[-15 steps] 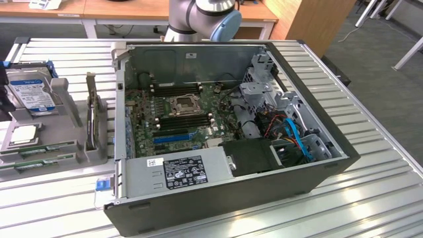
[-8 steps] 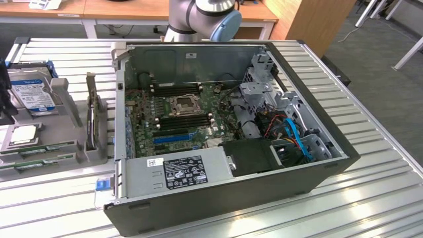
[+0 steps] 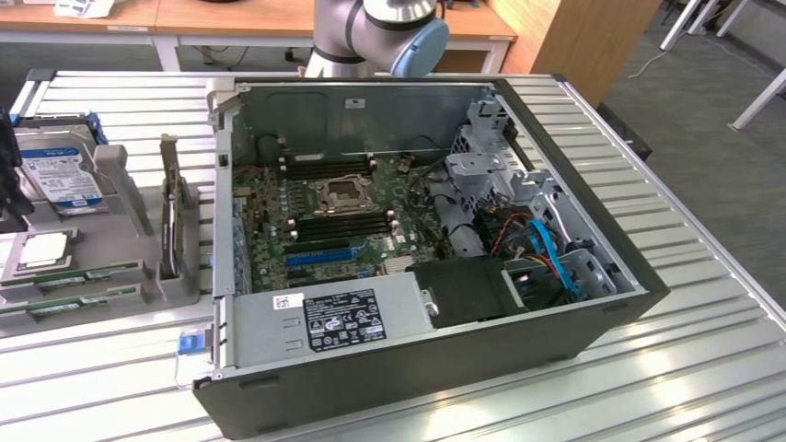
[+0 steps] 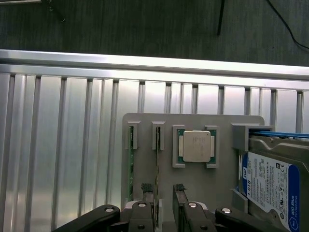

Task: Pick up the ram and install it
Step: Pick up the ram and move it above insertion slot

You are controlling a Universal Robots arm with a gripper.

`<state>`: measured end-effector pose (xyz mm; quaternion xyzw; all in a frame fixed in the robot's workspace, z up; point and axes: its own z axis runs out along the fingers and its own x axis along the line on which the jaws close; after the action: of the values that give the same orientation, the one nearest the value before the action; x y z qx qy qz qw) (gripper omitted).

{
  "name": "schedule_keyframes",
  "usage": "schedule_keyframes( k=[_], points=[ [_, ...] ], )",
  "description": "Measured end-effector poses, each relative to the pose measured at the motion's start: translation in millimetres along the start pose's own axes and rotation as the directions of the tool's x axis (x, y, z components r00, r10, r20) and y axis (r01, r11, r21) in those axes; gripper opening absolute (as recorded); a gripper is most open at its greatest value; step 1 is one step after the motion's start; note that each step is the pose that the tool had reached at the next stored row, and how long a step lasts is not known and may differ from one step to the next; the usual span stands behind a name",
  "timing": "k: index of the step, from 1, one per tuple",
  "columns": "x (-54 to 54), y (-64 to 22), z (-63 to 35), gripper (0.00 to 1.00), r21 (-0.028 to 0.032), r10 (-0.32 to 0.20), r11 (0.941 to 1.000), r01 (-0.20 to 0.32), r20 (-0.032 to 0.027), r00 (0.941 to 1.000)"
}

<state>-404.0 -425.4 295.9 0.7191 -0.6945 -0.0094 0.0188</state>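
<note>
The gripper (image 4: 163, 189) is being held with its jaws released: a clear gap is being left between the two black fingertips (image 4: 179, 188), and nothing is being grasped. The ram (image 4: 157, 159), a thin green stick, is being held on edge by a narrow slot of the grey parts holder (image 4: 217, 121). One end of it is being straddled by the fingers, nearer to one pad than to the other; whether that pad is touching it cannot be told.

A second memory stick (image 4: 130, 164) is being held in the neighbouring slot, outside the fingers. On the ram's other side a processor (image 4: 196, 146) is being cradled flat in a square recess. Beyond it, a WD Blue hard drive (image 4: 273, 188) is being carried at the holder's end.

In the exterior view the holder is being supported by the slatted aluminium table (image 3: 687, 368), at the exterior view's left of the open computer case (image 3: 368, 387). An expansion card (image 3: 172, 212) is being held upright between the holder's other parts and the case. Inside the case the motherboard (image 3: 264, 239) is being shown face up, its long black memory slots (image 3: 338, 226) being set on either side of the processor socket (image 3: 340, 193). The power supply (image 3: 326, 318) is being carried along the case's near edge, and blue cables (image 3: 553, 258) are being routed at the exterior view's right. The robot arm (image 3: 368, 28) is being seen behind the case
</note>
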Motion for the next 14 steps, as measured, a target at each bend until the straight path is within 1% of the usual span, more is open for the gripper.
schedule_keyframes(
  k=[5,11,14],
  points=[
    [1.6,0.0,0.1,0.29,0.0002,0.0,1.0,0.0,0.0001,1.0],
    [8.8,0.3,0.2,0.29,0.0002,0.0,1.0,0.0,0.0001,1.0],
    [10.3,0.4,0.2,0.29,0.0,0.0,1.0,0.0,0.0001,1.0]
  ],
)
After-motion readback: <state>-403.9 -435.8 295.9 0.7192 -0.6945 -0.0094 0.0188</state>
